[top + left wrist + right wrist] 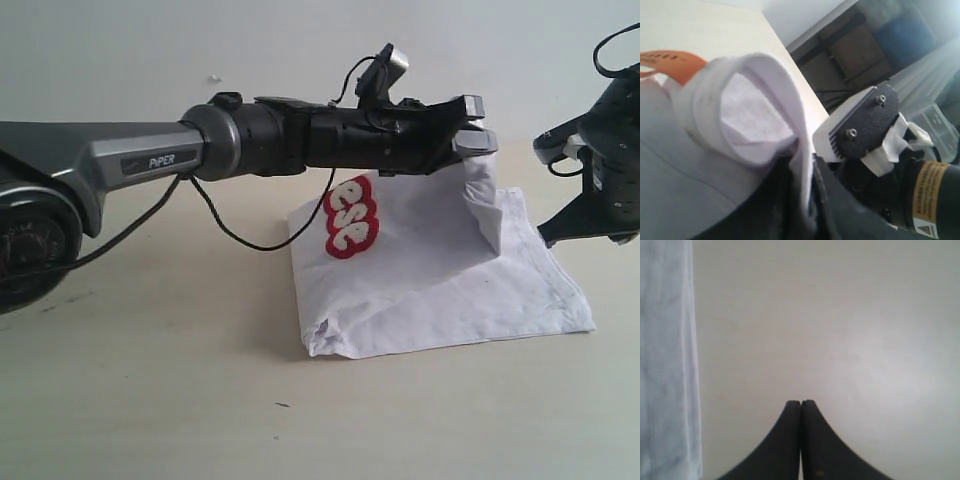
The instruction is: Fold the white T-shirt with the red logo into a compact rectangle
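**Exterior view**
- Left gripper (474,124): reaches in level above the table (150,380). Its fingers are nearly closed and pinch a raised part of the shirt.
- Shirt (430,280): lies partly folded on the table. One part is drawn up to the left fingertips, and the rest spreads out below them.
- Logo (352,217): red with white letters, only partly showing. It sits on the shirt under the left arm, back from the fingertips toward the wrist.
- Right gripper (552,230): just beside the shirt's edge and well apart from the left fingers. Its fingers are too dark here to read.

**Left wrist view**
- Left gripper (805,200): two dark fingers closed on a thin fold of white cloth that runs between them.
- Collar (740,105): a curled ribbed band just past the fingertips.
- Tag (675,65): orange, beyond the collar, further from the fingers.
- Plate (860,125): dark with two screws, off to one side of the fingers. Which arm it belongs to is unclear.

**Right wrist view**
- Right gripper (800,412): the fingers are pressed together tip to tip and hold nothing.
- Shirt (665,365): a white hemmed edge off to one side of the closed fingers, not touching them.
- Table (840,315): bare surface ahead of the fingertips.
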Tool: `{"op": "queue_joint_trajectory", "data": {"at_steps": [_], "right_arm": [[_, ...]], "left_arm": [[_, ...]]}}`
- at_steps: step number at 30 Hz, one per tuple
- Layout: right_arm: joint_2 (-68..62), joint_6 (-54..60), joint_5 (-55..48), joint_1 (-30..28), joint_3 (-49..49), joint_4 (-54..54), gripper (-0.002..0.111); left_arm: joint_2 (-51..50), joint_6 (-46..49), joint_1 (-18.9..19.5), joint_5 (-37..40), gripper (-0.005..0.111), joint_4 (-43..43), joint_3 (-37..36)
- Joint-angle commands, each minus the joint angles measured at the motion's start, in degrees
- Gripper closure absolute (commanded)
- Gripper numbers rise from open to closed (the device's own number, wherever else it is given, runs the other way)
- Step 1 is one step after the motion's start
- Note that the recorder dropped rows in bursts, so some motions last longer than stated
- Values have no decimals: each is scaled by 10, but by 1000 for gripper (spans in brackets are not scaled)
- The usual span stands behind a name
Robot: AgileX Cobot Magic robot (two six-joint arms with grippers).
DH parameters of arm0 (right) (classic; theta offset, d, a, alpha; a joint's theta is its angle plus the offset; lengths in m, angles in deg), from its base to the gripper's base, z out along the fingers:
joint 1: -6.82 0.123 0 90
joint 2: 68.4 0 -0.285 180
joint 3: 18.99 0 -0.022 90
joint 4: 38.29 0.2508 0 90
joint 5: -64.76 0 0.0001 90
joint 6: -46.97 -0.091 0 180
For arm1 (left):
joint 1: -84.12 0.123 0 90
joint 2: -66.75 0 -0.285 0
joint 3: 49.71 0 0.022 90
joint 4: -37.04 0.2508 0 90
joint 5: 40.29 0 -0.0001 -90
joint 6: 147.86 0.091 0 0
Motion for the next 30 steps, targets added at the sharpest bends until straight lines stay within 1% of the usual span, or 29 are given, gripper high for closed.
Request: {"op": "queue_joint_trajectory", "data": {"at_steps": [1, 2, 3, 4, 5, 7, 10, 11, 14, 15, 17, 19, 22, 24, 27, 30], "right_arm": [[4, -57, -14, -2, 1, -64, 108], [4, -70, -18, -2, 1, -76, 108], [4, -77, -19, -2, 1, -82, 108], [4, -81, -19, -2, 1, -83, 108], [4, -81, -19, -2, 1, -83, 108], [4, -80, -19, -2, 1, -82, 108], [4, -82, -19, -2, 1, -77, 108], [4, -82, -19, -2, 1, -75, 108], [4, -75, -12, -2, 1, -58, 108], [4, -62, -2, -2, 1, -46, 108], [4, -24, 28, -2, 1, -4, 108], [4, 34, 70, -2, 1, 60, 108], [4, 140, 105, -2, 1, 172, 108], [2, 201, 118, -2, 1, 229, 108], [-3, 233, 121, -2, 1, 264, 108], [-14, 235, 117, -2, 1, 265, 108]], "left_arm": [[-4, -17, -8, 56, 62, -9, 23], [-3, -32, -5, 74, 47, -8, 30], [-3, -52, 0, 100, 36, -1, 40], [-3, -71, 6, 129, 33, 11, 53], [-3, -83, 11, 151, 35, 20, 63], [2, -106, 24, 182, 44, 36, 80], [14, -107, 47, 215, 56, 50, 89], [17, -107, 54, 223, 58, 60, 89], [20, -126, 80, 264, 64, 116, 89], [20, -146, 89, 275, 66, 147, 89], [19, -180, 103, 287, 68, 234, 88], [18, -224, 110, 289, 68, 338, 84], [13, -299, 108, 289, 68, 484, 79], [9, -329, 105, 294, 68, 547, 78], [0, -355, 104, 306, 68, 570, 78], [-13, -379, 100, 306, 68, 592, 77]]}}
